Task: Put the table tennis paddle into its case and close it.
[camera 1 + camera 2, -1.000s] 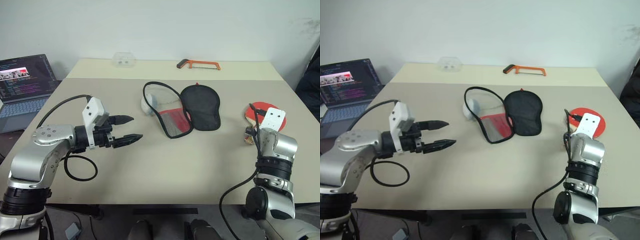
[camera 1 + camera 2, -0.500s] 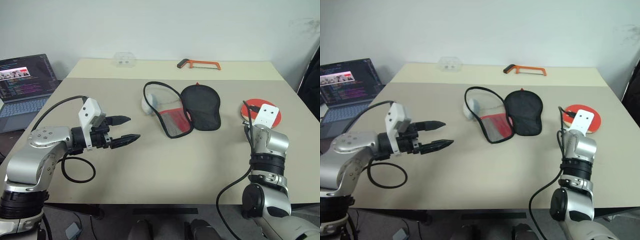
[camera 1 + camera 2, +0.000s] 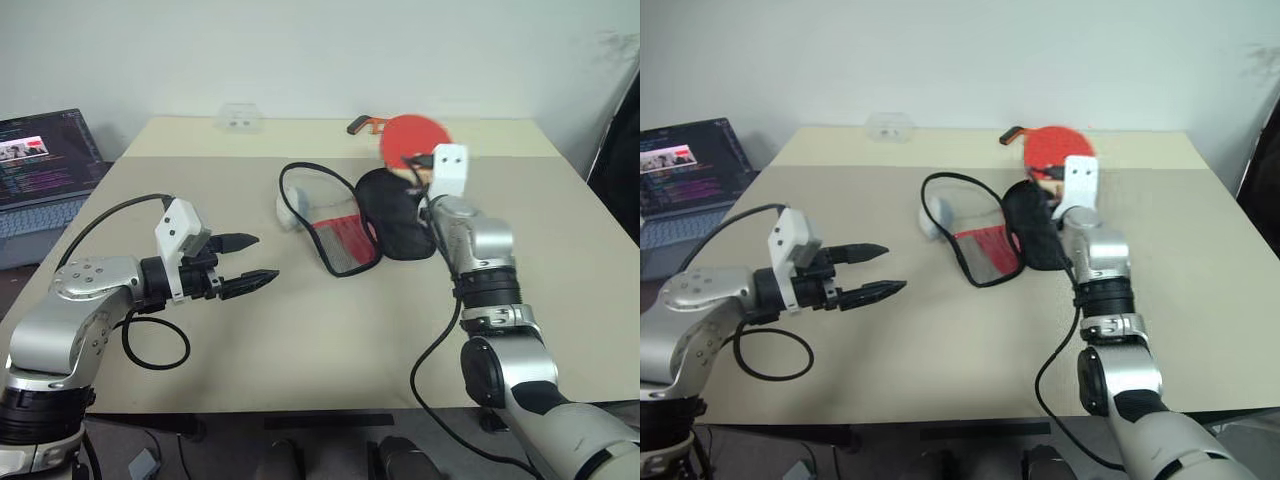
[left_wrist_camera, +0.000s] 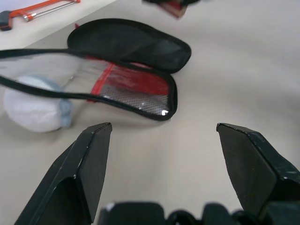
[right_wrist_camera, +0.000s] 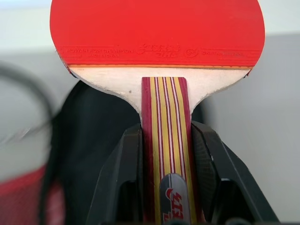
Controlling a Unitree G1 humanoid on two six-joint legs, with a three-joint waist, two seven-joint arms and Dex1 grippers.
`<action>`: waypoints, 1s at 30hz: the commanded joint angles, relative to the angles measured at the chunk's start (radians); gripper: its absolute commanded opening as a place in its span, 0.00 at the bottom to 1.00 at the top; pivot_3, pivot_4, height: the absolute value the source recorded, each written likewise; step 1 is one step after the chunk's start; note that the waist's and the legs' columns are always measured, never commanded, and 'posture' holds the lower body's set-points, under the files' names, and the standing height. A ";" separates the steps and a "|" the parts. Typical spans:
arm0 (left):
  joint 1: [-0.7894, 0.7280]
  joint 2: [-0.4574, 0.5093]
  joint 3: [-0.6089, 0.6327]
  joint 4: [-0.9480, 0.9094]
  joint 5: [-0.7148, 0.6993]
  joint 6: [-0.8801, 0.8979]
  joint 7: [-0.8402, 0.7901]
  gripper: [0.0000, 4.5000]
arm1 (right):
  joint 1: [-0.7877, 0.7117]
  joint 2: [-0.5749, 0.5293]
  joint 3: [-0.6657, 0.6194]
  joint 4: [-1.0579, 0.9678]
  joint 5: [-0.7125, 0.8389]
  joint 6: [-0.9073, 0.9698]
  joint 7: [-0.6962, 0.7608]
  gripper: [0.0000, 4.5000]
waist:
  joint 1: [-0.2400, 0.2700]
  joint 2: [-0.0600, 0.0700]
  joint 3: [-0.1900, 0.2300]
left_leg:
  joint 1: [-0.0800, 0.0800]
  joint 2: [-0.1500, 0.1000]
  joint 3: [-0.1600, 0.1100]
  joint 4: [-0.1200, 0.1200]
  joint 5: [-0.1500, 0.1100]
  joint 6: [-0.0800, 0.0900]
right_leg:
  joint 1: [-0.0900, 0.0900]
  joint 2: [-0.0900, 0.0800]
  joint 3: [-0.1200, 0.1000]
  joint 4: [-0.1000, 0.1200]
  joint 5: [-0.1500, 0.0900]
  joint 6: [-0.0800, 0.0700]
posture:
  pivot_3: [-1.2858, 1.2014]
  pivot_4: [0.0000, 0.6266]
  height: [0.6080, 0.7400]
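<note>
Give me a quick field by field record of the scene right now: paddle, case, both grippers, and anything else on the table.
paddle: table tennis paddle held by its handle, lifted above the case
case: case lying open on the table, black half beside red mesh half
right gripper: right gripper, jaws shut on the paddle handle
left gripper: left gripper, jaws open, empty, short of the case
other: whitish pouch beside the case; orange hacksaw at the far edge; laptop

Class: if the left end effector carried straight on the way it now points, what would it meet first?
Probably the case, lying open on the table ahead of the open left end effector; its near red mesh half comes first, though depth is uncertain.
</note>
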 commanded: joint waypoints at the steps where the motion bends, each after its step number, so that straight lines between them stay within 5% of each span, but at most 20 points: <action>1: 0.009 0.007 0.036 -0.049 -0.023 -0.003 0.011 0.87 | -0.072 -0.023 0.001 0.107 -0.006 -0.106 0.025 0.24 | 0.005 0.000 0.000 | -0.001 0.000 0.000 0.000 0.000 0.000 | 0.000 0.000 -0.001 0.000 0.000 0.000 | 0.52 0.24 1.00; 7: 0.036 0.006 0.054 -0.076 -0.033 0.006 0.030 0.87 | -0.100 -0.023 0.015 0.218 -0.001 -0.134 0.056 0.24 | 0.001 0.000 0.000 | -0.002 0.000 -0.001 0.001 0.000 0.000 | -0.001 -0.001 -0.001 -0.001 0.000 0.000 | 0.52 0.24 1.00; 30: 0.061 0.017 0.062 -0.101 -0.050 0.018 0.062 0.87 | -0.026 -0.021 0.045 0.153 -0.003 0.003 0.070 0.24 | -0.002 0.000 0.000 | -0.002 0.000 -0.002 0.001 0.000 0.000 | -0.001 0.000 -0.002 0.000 0.000 0.000 | 0.52 0.24 1.00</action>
